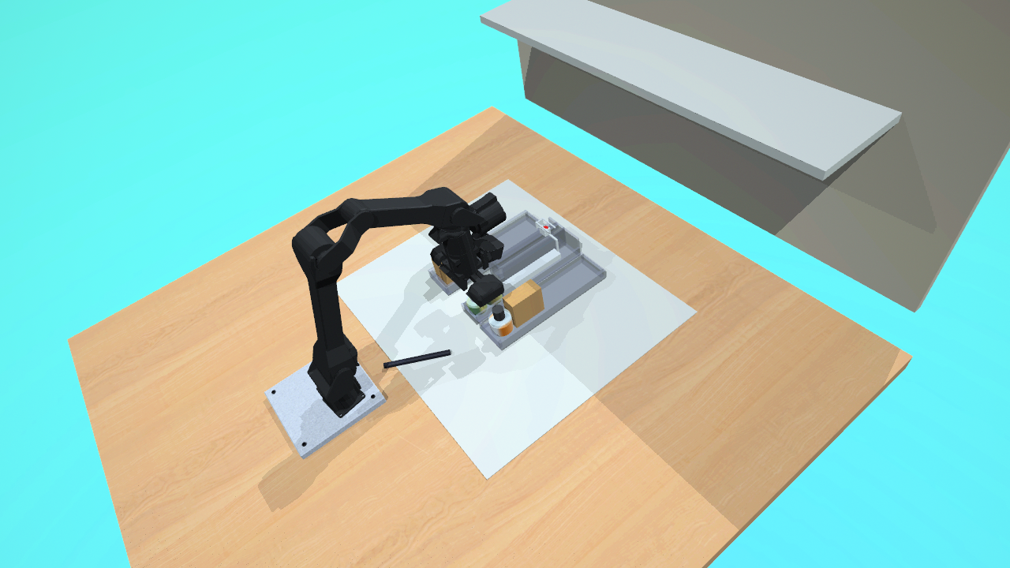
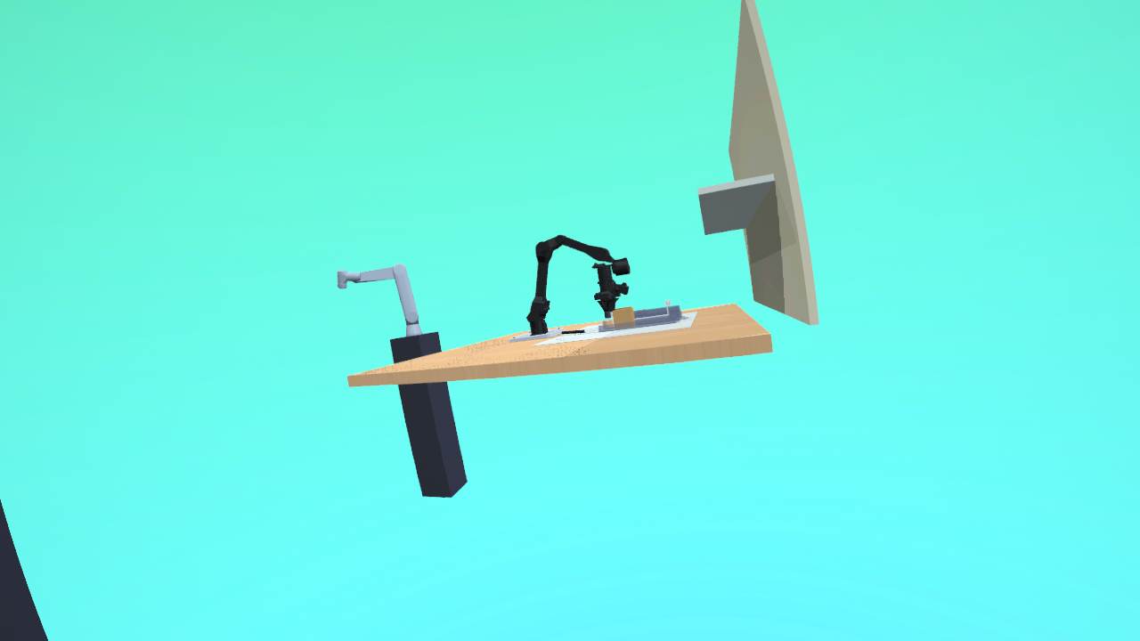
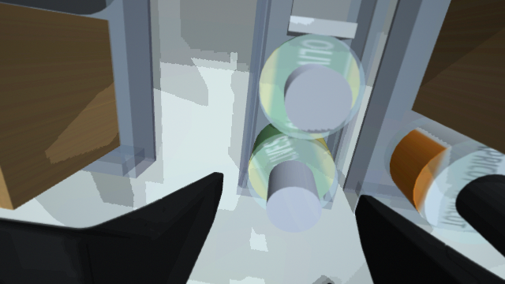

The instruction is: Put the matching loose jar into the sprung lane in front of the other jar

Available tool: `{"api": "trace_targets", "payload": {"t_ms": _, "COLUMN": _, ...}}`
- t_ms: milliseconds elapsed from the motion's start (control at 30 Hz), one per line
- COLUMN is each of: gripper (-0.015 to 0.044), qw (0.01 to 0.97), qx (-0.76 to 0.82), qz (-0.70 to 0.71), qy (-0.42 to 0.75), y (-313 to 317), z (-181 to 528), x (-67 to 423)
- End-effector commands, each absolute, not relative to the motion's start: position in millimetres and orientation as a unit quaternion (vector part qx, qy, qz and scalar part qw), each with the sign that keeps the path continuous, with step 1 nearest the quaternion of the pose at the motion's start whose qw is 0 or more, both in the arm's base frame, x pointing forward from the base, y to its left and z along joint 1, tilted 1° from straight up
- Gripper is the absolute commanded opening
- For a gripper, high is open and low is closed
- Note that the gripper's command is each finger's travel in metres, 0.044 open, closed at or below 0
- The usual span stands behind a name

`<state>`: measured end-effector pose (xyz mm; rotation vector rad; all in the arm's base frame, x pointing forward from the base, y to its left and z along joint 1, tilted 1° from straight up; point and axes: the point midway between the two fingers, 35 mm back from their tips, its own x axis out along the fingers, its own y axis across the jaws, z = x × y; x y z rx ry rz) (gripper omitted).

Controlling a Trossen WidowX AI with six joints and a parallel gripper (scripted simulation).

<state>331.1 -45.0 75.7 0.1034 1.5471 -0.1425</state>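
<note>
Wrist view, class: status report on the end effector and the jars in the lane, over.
End effector open, fingers clear of the front green-labelled glass jar. Matching rear jar behind it, against the pale pusher plate. Nothing in the way.

From above, the arm's wrist (image 1: 465, 247) covers most of the front jar (image 1: 474, 304) and all of the one behind it, so only a green sliver shows. In the side view the lanes (image 2: 653, 315) are too small to make out any jars. Up close, the orange jar (image 3: 442, 177) is cut off by the right edge, and both wooden blocks (image 3: 51, 99) run out of frame.
</note>
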Motion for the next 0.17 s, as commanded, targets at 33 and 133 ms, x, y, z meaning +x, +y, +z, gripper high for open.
{"api": "trace_targets", "payload": {"t_ms": 33, "gripper": 0.0295, "qw": 0.713, "qx": 0.047, "qz": -0.066, "qy": 0.697, "y": -42.8, "z": 78.6, "x": 317.0}}
{"api": "trace_targets", "payload": {"t_ms": 133, "gripper": 0.0295, "qw": 0.713, "qx": 0.047, "qz": -0.066, "qy": 0.697, "y": -41.1, "z": 78.9, "x": 306.9}}
